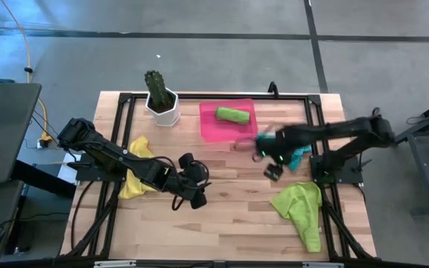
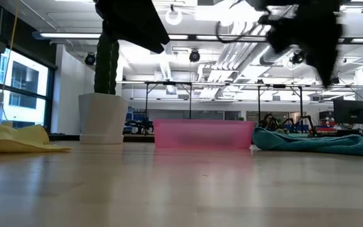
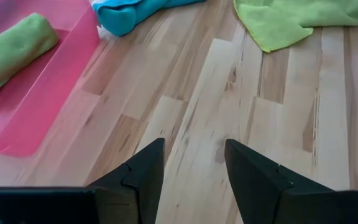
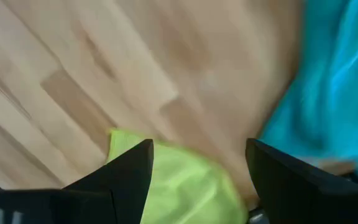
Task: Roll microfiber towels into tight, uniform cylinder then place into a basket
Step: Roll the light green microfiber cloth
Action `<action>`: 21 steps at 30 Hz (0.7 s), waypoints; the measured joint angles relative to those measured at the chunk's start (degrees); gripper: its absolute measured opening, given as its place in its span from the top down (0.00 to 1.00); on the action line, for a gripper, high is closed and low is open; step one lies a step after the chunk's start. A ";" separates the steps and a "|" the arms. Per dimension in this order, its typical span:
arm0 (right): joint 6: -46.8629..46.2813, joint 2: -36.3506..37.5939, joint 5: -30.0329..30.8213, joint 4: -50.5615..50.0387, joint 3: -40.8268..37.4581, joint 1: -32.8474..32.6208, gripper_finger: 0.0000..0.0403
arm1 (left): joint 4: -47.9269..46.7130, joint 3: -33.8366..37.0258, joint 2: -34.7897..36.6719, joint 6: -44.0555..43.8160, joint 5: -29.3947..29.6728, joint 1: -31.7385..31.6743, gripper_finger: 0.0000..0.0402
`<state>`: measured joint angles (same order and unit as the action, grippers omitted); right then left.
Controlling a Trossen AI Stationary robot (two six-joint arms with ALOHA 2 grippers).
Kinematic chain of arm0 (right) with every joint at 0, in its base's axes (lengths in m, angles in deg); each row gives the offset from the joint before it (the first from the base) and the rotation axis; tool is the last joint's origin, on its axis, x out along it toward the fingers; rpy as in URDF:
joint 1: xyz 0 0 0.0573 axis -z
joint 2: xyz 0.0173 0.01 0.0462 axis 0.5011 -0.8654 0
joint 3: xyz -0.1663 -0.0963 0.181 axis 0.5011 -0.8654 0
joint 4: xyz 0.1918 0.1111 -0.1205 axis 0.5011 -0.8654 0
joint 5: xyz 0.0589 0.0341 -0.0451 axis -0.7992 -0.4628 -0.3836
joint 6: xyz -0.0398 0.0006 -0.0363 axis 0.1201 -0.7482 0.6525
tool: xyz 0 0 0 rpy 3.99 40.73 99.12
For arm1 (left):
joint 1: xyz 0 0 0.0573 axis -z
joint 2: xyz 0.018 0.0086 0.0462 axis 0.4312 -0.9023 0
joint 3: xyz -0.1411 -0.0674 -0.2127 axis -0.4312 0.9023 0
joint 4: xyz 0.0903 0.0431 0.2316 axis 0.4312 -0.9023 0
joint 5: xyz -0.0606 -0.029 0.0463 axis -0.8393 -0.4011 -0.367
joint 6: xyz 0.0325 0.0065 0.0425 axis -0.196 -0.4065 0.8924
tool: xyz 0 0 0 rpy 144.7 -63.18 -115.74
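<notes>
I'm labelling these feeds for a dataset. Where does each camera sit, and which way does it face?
High: overhead, straight down; both arms, left gripper, right gripper.
Low: tabletop height, facing the pink plastic basket; arms overhead.
Left wrist: past open fingers; rolled lime green towel in the basket.
Right wrist: open fingers over teal cloth.
All but the right wrist show the basket.

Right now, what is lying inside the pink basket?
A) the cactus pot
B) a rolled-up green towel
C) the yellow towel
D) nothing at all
B: the high view shows one rolled lime green towel lying inside the pink basket, while the yellow towel lies flat on the table and the cactus pot stands beside the basket.
</notes>
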<state>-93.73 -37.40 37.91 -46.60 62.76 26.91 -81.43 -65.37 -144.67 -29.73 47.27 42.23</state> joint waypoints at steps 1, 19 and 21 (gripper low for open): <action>-3.50 1.04 -0.64 1.21 -2.70 -2.31 0.39 | 0.01 0.00 0.00 0.17 0.00 0.00 0.61; -42.79 3.94 -5.71 20.19 -25.23 -26.39 0.39 | 0.18 0.00 0.00 -1.45 -0.05 0.39 0.61; -43.52 3.81 -6.41 23.15 -26.08 -28.28 0.39 | 0.18 0.00 0.00 -1.75 -0.03 0.74 0.61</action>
<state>-137.24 -33.58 31.51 -23.45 36.68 -1.37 -81.25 -65.37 -144.67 -31.48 47.25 42.97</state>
